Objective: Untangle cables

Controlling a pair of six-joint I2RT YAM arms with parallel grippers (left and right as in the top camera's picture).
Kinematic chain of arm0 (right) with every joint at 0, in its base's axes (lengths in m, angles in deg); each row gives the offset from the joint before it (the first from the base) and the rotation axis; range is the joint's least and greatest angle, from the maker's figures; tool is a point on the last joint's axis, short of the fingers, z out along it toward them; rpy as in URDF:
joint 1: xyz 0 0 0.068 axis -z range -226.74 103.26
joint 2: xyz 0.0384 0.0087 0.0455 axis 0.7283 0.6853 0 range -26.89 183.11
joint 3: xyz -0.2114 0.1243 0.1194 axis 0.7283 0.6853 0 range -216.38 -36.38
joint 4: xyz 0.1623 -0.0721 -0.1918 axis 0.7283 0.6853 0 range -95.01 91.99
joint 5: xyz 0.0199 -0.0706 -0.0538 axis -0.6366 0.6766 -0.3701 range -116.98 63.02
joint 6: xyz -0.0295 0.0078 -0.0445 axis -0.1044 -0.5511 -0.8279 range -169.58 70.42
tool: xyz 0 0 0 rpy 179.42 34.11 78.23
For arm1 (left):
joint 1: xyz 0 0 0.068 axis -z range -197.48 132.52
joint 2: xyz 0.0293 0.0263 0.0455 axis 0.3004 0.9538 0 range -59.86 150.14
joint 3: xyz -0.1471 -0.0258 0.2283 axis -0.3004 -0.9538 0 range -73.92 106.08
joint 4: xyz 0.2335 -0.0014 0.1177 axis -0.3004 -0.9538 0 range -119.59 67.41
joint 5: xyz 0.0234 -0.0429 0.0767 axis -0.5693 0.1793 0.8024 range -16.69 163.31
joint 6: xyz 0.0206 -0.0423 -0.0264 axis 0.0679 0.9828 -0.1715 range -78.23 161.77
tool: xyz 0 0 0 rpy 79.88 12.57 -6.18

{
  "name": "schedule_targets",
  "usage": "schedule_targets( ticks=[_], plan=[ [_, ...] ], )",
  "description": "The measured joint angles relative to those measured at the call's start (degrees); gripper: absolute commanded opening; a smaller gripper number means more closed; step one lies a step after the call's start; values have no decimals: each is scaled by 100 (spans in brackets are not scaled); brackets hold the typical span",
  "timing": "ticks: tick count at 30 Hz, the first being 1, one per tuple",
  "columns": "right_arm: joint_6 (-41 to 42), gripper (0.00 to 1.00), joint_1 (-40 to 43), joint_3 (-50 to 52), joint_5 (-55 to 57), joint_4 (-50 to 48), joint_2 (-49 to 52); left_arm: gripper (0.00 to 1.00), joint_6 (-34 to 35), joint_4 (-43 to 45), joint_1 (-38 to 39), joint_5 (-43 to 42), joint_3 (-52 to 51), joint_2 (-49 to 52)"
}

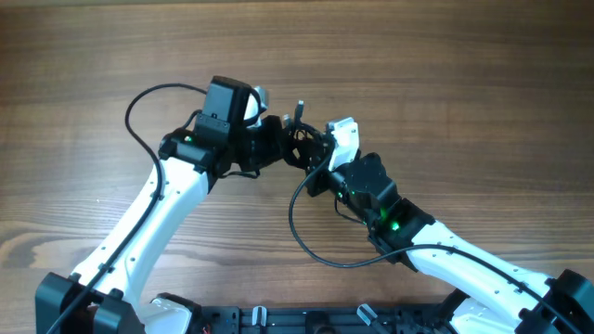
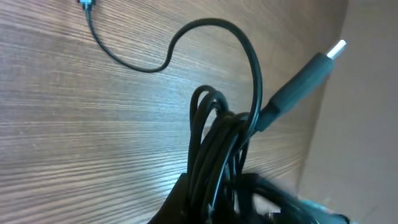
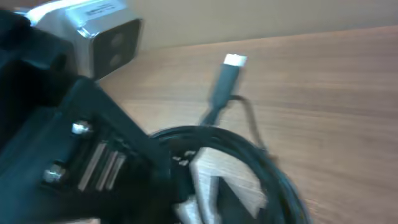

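Blur hides the fingertips in both wrist views, but the left gripper (image 1: 277, 147) is clamped on the cables; I cannot tell whether the right gripper (image 1: 318, 153) is apart or clamped on anything. From overhead, the cables (image 1: 299, 141) are a small dark knot at the centre of the worktop (image 1: 445, 74). The knot sits between the two gripper tips and is partly covered by them, and I cannot separate one cord from another there.

In the left wrist view the bundle rises out of a dark smear at 6 o'clock, its lower part cut off by the frame edge. One plug (image 2: 308, 71) with a metal tip points to 2 o'clock. A single thin strand (image 2: 134, 65) runs across the wood to 11 o'clock, and its end at the top edge is too small to make out.

The right wrist view is soft. It shows only a loop and a plug clearly, with the other arm's black body filling 9 o'clock.

The left arm (image 1: 158, 199) reaches in from 7 o'clock and the right arm (image 1: 464, 255) from 5 o'clock, wrists angled toward each other over the knot.
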Motion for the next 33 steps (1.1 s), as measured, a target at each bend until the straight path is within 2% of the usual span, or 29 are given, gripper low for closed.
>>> schedule_targets(
  ticks=[1, 6, 9, 12, 16, 19, 23, 25, 27, 31, 33],
  plan=[
    [-9, 100, 15, 0, 66, -11, 0, 4, 94, -4, -85, -35, 0, 0],
    [313, 100, 39, 0, 22, -20, -179, 4, 758, -17, -535, -188, 0, 0],
    [721, 99, 192, 0, -157, 136, -590, 4, 1499, -70, -938, -258, 0, 0],
    [894, 92, 291, -20, -492, 645, -918, 4, 2306, -81, -1239, -258, 0, 0],
    [719, 89, 201, -20, -986, 1307, -719, 8, 3484, -85, -1353, -269, 0, 0],
    [490, 89, 166, -20, -1130, 1012, -269, 4, 4369, -136, -1314, -374, 0, 0],
    [273, 89, 166, 7, -1222, -48, 428, 4, 5209, -334, -1222, -640, 0, 0],
    [149, 81, 166, 7, -1231, -737, 774, 4, 5506, -459, -1191, -748, 0, 0],
    [118, 67, 166, 15, -1241, -1239, 929, 4, 5740, -535, -1185, -837, 0, 0],
    [136, 40, 166, 11, -1237, -1582, 944, 4, 5928, -586, -1187, -1021, 0, 0],
    [168, 33, 166, 11, -1239, -1589, 949, 4, 5969, -605, -1182, -1147, 0, 0]
  ],
)
